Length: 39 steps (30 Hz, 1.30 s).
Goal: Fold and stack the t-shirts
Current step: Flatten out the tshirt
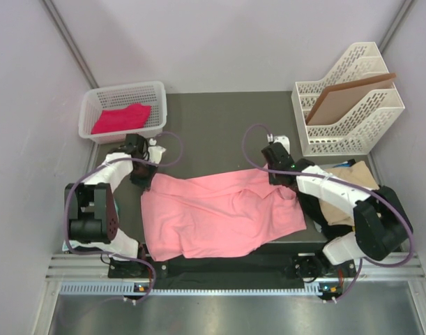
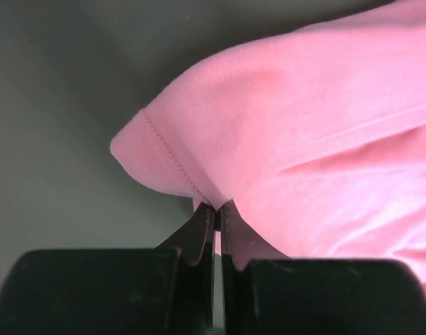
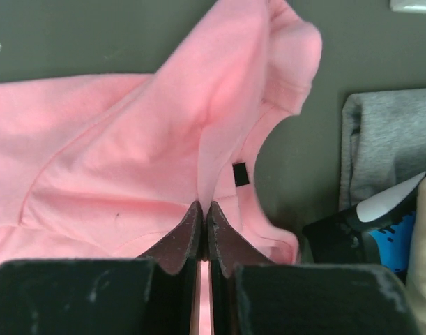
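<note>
The salmon pink t-shirt (image 1: 219,213) lies spread and rumpled across the middle of the dark surface (image 1: 213,118), between the two arms. The left tool (image 2: 216,209) is pinched together on the shirt's left end, its fingers closed on the cloth just beside a stitched hem that bulges out ahead of them. The right tool (image 3: 202,209) is also closed, clamped on a raised fold of the same shirt near the neckline, with a sliver of pink showing between the fingers. A small black label (image 3: 240,174) sits on the cloth just beyond this tool.

A magenta-pink t-shirt (image 1: 122,117) lies crumpled inside the white basket (image 1: 122,89) at the far left corner. A tan t-shirt (image 1: 352,183) lies at the right edge of the surface, partly under the right arm. In the right wrist view, grey cloth (image 3: 394,139) lies just to the right of the pink shirt. A brown board (image 1: 348,98) leans in the white file rack (image 1: 324,143) at the far right.
</note>
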Each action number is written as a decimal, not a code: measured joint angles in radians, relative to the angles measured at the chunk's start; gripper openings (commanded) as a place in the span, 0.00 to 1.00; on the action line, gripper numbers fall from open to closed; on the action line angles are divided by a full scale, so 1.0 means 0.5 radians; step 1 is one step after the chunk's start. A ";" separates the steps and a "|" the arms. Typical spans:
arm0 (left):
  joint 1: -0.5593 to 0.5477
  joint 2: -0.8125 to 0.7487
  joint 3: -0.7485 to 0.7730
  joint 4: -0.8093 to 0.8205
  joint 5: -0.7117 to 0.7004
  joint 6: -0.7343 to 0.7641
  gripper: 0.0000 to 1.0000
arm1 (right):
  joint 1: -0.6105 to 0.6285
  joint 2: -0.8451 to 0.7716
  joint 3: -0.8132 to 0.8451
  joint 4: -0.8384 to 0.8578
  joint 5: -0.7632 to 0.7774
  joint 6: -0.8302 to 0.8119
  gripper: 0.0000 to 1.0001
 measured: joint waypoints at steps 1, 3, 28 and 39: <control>0.000 -0.018 0.026 -0.024 0.014 0.000 0.00 | 0.000 -0.025 0.014 -0.015 0.002 0.000 0.00; 0.000 -0.063 0.085 -0.072 0.037 0.000 0.00 | 0.000 -0.079 0.040 -0.043 0.003 0.000 0.00; 0.000 0.004 0.034 0.008 0.011 -0.045 0.45 | 0.000 -0.138 -0.023 -0.040 -0.009 0.005 0.00; 0.000 0.005 0.034 0.073 -0.062 -0.044 0.35 | 0.000 -0.139 -0.025 -0.038 -0.011 0.004 0.00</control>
